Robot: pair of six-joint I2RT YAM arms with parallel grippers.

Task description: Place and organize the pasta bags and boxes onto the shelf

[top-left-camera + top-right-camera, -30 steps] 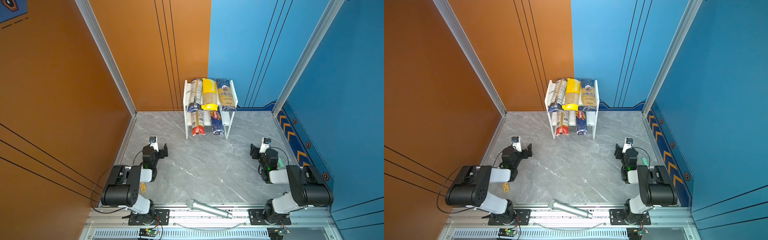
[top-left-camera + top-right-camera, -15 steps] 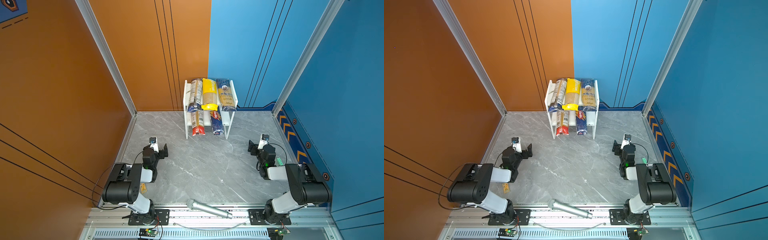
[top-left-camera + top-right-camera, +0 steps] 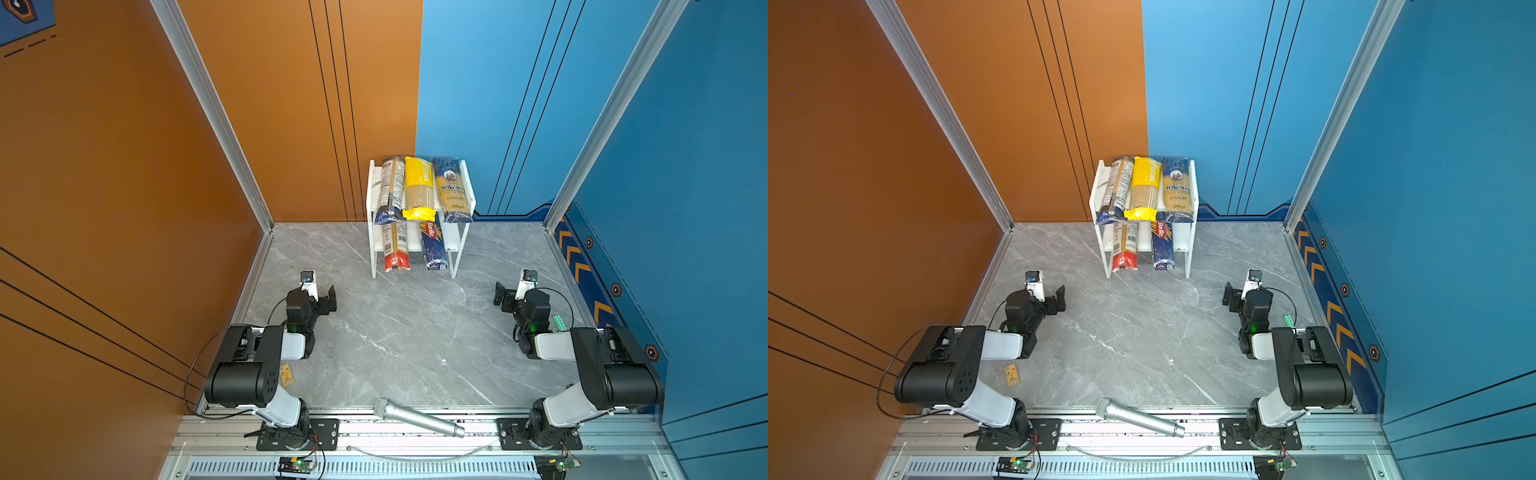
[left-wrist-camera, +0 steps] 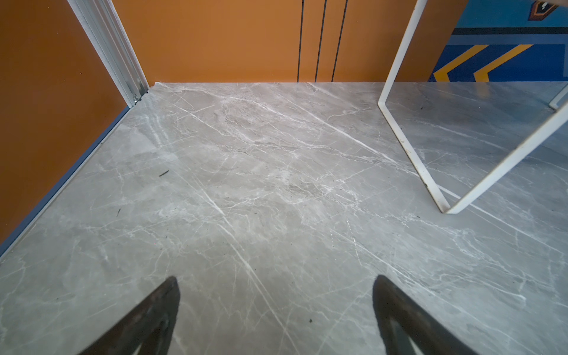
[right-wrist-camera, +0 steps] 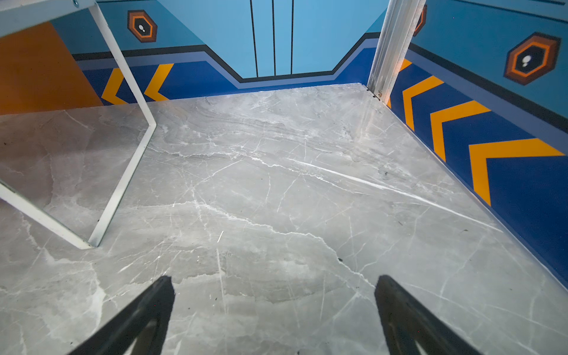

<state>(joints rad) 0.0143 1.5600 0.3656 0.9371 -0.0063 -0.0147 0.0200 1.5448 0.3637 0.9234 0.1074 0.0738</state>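
Holding three pasta packs (image 3: pixel 419 191) above, two below, the shelf (image 3: pixel 372 249) stands; left claw (image 4: pixel 276 285) and right claw (image 5: pixel 273 285) gape empty.

A grey, white-veined marble desk (image 3: pixel 395 340) is walled by orange panels (image 3: pixel 104 166) and blue panels (image 3: pixel 465 83), joined at 2 aluminium corner posts (image 3: pixel 217 124).

Table (image 3: pixel 395 332): grey marble-look slab, smooth, faint sheen.
Shelf (image 3: pixel 454 239): flat white boards, matt; thin white-painted metal frame, scuffed near the foot.
Pasta packs (image 3: pixel 419 187): glossy plastic film, crinkled.
Microphone (image 3: pixel 419 417): silver metal, satin finish, mesh head.
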